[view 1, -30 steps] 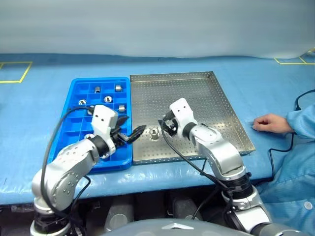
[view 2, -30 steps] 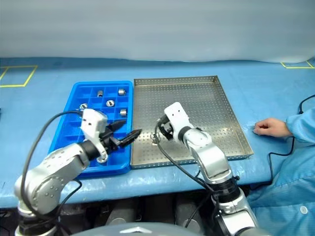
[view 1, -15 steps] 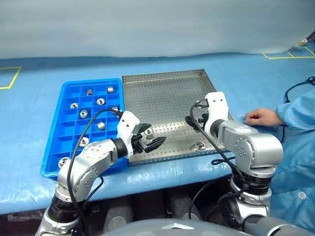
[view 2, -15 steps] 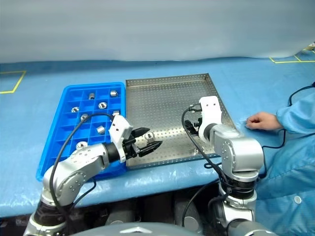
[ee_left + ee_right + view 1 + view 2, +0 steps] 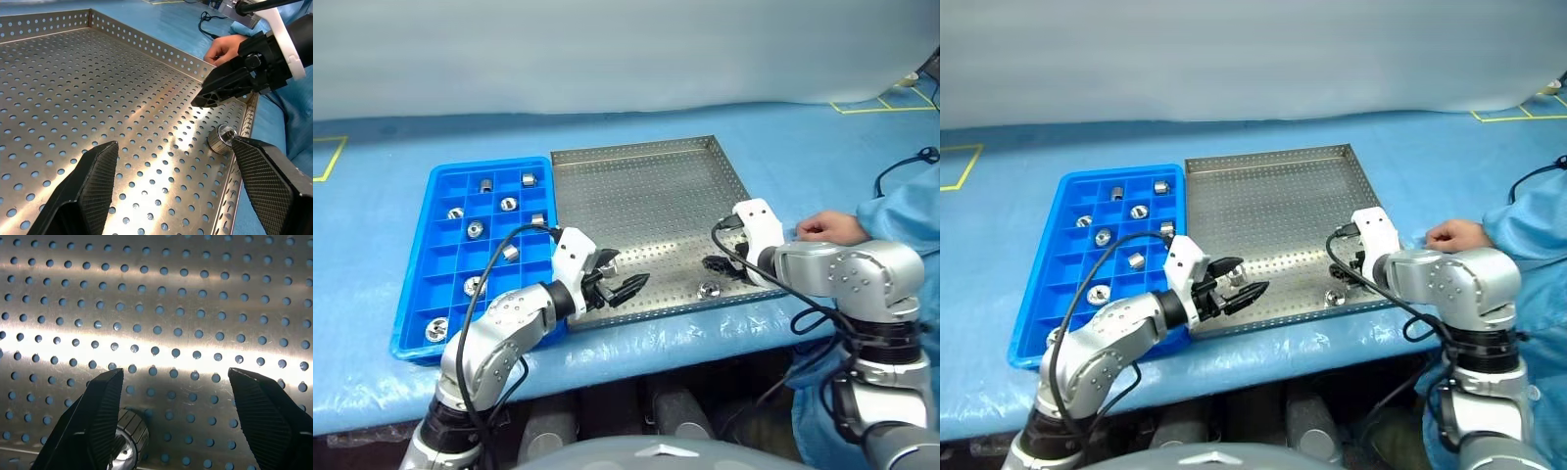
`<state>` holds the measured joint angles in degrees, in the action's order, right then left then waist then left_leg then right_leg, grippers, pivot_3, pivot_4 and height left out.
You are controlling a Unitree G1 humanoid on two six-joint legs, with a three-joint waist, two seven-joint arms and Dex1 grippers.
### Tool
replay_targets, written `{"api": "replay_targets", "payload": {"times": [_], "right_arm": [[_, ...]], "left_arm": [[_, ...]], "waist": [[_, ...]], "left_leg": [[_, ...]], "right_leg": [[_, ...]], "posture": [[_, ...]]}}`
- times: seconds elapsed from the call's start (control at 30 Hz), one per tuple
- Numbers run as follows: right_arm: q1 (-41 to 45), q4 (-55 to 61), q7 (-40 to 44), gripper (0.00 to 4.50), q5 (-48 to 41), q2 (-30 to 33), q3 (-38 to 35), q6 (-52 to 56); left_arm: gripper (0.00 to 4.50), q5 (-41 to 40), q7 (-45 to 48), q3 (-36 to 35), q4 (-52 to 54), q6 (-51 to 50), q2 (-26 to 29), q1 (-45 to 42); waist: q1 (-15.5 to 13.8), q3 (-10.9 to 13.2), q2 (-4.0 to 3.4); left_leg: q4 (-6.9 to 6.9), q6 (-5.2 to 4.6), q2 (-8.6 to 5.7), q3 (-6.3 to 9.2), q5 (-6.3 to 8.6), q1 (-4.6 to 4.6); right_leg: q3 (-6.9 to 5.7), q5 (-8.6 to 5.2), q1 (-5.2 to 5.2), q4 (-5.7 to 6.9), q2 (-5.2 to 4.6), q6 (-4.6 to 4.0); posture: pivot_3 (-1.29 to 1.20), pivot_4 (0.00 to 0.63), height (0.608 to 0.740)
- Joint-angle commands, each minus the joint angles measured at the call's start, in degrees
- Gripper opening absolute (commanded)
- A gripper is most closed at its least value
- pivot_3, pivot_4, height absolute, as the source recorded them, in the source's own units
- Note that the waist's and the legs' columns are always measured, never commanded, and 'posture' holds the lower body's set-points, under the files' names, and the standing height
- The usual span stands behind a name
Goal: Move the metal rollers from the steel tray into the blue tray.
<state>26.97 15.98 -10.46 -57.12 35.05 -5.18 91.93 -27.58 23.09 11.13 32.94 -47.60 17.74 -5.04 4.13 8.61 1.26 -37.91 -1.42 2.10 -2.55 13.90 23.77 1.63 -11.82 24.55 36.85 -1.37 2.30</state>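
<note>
While nine or so metal rollers (image 5: 475, 228) already sit in the blue tray (image 5: 433, 262), just two left on the steel tray (image 5: 651, 191): one (image 5: 710, 290) near the front rim under the wide-open, empty right claw (image 5: 716, 264), another (image 5: 610, 262) beside the equally open, empty left claw (image 5: 619, 285). Seen far closer in the right wrist view, that front roller (image 5: 126, 441) just inside one fingertip.

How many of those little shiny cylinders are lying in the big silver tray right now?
2. One metal roller lies near the steel tray's front rim, beside the right gripper; the other lies beside the left gripper. The arms may hide more.
</note>
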Motion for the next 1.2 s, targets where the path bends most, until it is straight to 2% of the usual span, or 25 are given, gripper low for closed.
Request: {"api": "replay_targets", "payload": {"times": [0.03,0.13,0.23,0.3,0.53,0.63,0.73,0.8,1.03,1.2], "right_arm": [[2.07,-3.53,-11.49,3.61,-18.68,3.31,1.95,0.57],[2.77,-7.10,-21.03,3.61,-31.02,4.62,3.79,0.07],[2.11,-7.32,-34.04,3.61,-50.23,11.43,12.67,-10.38],[1.56,-6.43,-37.86,3.61,-55.40,14.46,16.71,-14.76],[0.79,-5.62,-39.04,3.61,-55.88,17.92,22.46,-19.79],[1.54,-7.28,-39.97,3.00,-55.88,18.02,23.77,-20.26],[2.40,-8.36,-40.84,2.04,-55.88,17.70,24.42,-20.60],[3.01,-8.67,-40.95,1.73,-55.88,17.27,24.70,-20.63],[5.43,-8.54,-41.94,1.72,-55.88,15.99,25.69,-21.39],[12.68,-7.31,-38.90,1.72,-54.99,11.62,22.55,-25.63]], "left_arm": [[4.04,0.44,-0.58,0.41,0.57,1.83,-0.90,0.54],[4.04,0.60,-1.17,0.46,0.59,2.03,-1.24,0.93],[4.04,0.80,-1.58,0.70,0.71,2.12,-1.38,1.38],[4.04,0.85,-1.80,0.84,0.88,2.16,-1.41,1.57],[4.04,1.12,-2.33,0.70,0.88,2.52,-1.35,2.11],[4.04,1.11,-2.57,0.76,1.00,2.70,-1.38,2.25],[4.04,1.11,-2.86,0.70,1.11,2.87,-1.31,2.50],[4.04,1.07,-3.13,0.53,1.31,2.88,-1.19,2.74],[4.04,0.74,-3.82,-0.61,2.10,2.86,-0.83,3.25],[4.04,-0.57,-5.34,-4.41,5.28,2.84,-0.77,3.99]], "waist": [[0.02,0.01,0.01],[-0.04,0.01,0.02],[-0.18,0.02,0.04],[-0.27,0.03,0.05],[-0.41,0.04,0.08],[-0.65,0.04,0.08],[-0.81,0.01,0.10],[-0.81,0.00,0.12],[-0.76,0.00,0.12],[-0.54,0.03,0.07]], "left_leg": [[0.00,0.00,-0.01,-0.03,0.00,-0.01],[-0.03,-0.03,-0.02,-0.11,0.01,0.00],[-0.05,-0.10,-0.04,-0.17,0.04,0.02],[-0.06,-0.15,-0.04,-0.17,0.06,0.03],[-0.08,-0.29,0.02,-0.32,0.13,0.02],[-0.09,-0.32,0.07,-0.36,0.15,0.01],[-0.10,-0.36,0.08,-0.38,0.18,0.03],[-0.11,-0.40,0.09,-0.41,0.20,0.01],[-0.14,-0.43,0.13,-0.49,0.22,0.00],[-0.16,-0.44,0.19,-0.64,0.21,0.01]], "right_leg": [[0.04,-0.01,0.01,0.00,0.00,0.03],[0.17,0.01,0.00,-0.01,0.00,0.11],[0.28,0.03,0.02,-0.04,-0.02,0.19],[0.31,0.01,0.02,-0.07,-0.03,0.25],[0.58,0.06,0.02,-0.16,-0.06,0.48],[0.64,0.06,0.02,-0.19,-0.07,0.50],[0.67,0.07,0.02,-0.23,-0.10,0.52],[0.70,0.08,0.00,-0.27,-0.10,0.54],[0.78,0.12,0.00,-0.31,-0.10,0.58],[0.91,0.15,0.13,-0.24,-0.03,0.64]], "posture": [[-0.09,0.150,0.740],[-0.08,0.150,0.740],[-0.08,0.150,0.740],[-0.07,0.150,0.740],[-0.07,0.150,0.740],[-0.06,0.150,0.740],[-0.06,0.150,0.740],[-0.05,0.150,0.740],[-0.03,0.150,0.740],[-0.01,0.150,0.740]]}}
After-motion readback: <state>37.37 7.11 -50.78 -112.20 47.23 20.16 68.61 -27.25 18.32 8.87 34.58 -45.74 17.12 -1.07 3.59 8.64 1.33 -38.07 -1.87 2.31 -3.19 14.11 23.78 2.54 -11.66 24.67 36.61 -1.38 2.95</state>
